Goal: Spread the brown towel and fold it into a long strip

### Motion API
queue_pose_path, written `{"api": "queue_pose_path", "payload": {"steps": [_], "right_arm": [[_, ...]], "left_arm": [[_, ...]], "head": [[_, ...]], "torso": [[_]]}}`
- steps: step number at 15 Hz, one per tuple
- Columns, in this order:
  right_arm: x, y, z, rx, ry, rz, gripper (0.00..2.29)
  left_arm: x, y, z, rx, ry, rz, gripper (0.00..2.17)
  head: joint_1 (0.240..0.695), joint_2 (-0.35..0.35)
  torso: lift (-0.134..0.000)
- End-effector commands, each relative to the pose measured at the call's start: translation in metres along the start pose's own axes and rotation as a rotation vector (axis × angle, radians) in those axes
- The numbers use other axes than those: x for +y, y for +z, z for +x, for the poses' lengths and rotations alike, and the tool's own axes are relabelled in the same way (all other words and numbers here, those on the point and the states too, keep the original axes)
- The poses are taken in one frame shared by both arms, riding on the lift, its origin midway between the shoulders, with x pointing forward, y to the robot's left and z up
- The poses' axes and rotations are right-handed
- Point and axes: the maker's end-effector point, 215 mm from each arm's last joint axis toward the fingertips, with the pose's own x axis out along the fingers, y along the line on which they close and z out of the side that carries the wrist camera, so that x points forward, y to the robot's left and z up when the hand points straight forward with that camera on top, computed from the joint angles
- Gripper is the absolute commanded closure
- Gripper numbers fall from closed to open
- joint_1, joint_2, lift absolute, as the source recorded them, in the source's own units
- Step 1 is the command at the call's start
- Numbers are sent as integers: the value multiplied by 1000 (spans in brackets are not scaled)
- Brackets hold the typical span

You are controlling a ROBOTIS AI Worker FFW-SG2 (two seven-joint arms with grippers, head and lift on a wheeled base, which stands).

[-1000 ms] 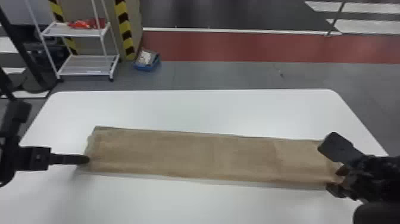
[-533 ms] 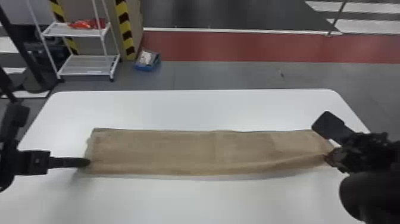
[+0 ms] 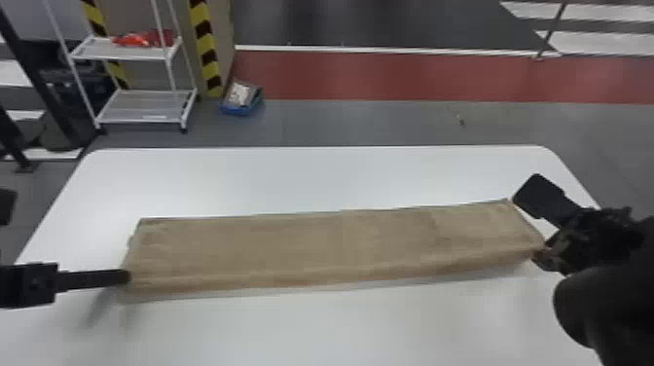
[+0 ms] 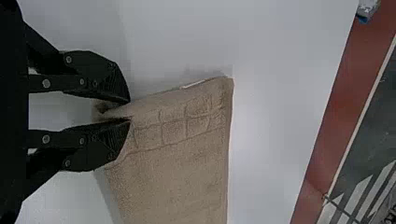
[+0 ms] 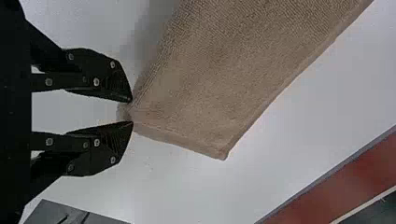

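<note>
The brown towel (image 3: 331,248) lies as a long, narrow strip across the white table (image 3: 311,180), its right end higher in the head view than its left. At the towel's near left corner is my left gripper (image 3: 127,277); in the left wrist view that gripper (image 4: 130,111) is opening, its fingertips parted around the bunched corner. My right gripper (image 3: 537,255) is at the near right corner. Seen from the right wrist, towel cloth (image 5: 205,93) runs into the tips of the right gripper (image 5: 132,112), which is opening, slightly parted around that corner.
Bare tabletop shows in front of and behind the strip. Beyond the table's far edge, a white shelf rack (image 3: 141,109) with red items and a blue box (image 3: 242,99) stand on the floor.
My right gripper has moved away from the robot with the towel's right end, so the strip has swung from slanting nearer at the right to slanting farther. The left gripper has moved a little to the left and nearer the robot.
</note>
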Motion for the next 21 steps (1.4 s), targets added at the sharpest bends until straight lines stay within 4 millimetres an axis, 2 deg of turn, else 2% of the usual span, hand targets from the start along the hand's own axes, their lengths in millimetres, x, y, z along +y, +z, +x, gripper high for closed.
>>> {"api": "queue_pose_path", "payload": {"steps": [1, 3, 5, 7, 8, 9, 11, 14, 15, 16, 17, 18, 20, 21], "right_arm": [[-2, -9, -17, -30, 9, 49, 29], [-1, -13, -37, -79, 26, 144, 53], [5, -14, -51, -133, 54, 293, 60], [19, 0, -67, -225, 96, 552, 60], [28, 3, -71, -242, 88, 635, 60], [39, 15, -78, -276, 81, 695, 60], [63, 34, -83, -314, 77, 790, 63], [70, 39, -81, -355, -17, 739, 80], [71, 44, -79, -391, -33, 723, 83], [66, 61, -83, -486, -65, 690, 90], [57, 83, -93, -612, -121, 644, 90], [57, 103, -103, -730, -153, 604, 93], [72, 124, -123, -925, -173, 567, 97], [86, 122, -122, -948, -193, 562, 100]], "left_arm": [[4, 11, -11, -53, 0, -16, 29], [11, 23, -23, -103, 8, -24, 46], [2, 51, -34, -219, -20, 0, 49], [-4, 79, -38, -409, -31, 74, 46], [-4, 78, -37, -455, -27, 52, 46], [-10, 80, -33, -505, -40, 33, 46], [-7, 87, -34, -621, 1, 24, 46], [-10, 91, -37, -791, 122, 104, 49], [-15, 96, -44, -878, 166, 159, 49], [-17, 94, -42, -913, 185, 177, 49], [-17, 86, -29, -892, 186, 165, 49], [-17, 76, -19, -867, 194, 166, 49], [-21, 66, -23, -876, 226, 191, 53], [-23, 63, -25, -867, 246, 218, 53]], "head": [[695, -35], [695, -27], [695, -18], [695, -7], [695, -2], [695, 5], [695, 21], [695, 73], [695, 80], [695, 91], [695, 95], [695, 97], [695, 106], [695, 119]], "torso": [[-125], [-125], [-125], [-125], [-125], [-125], [-125], [-125], [-125], [-125], [-125], [-125], [-125], [-125]]}}
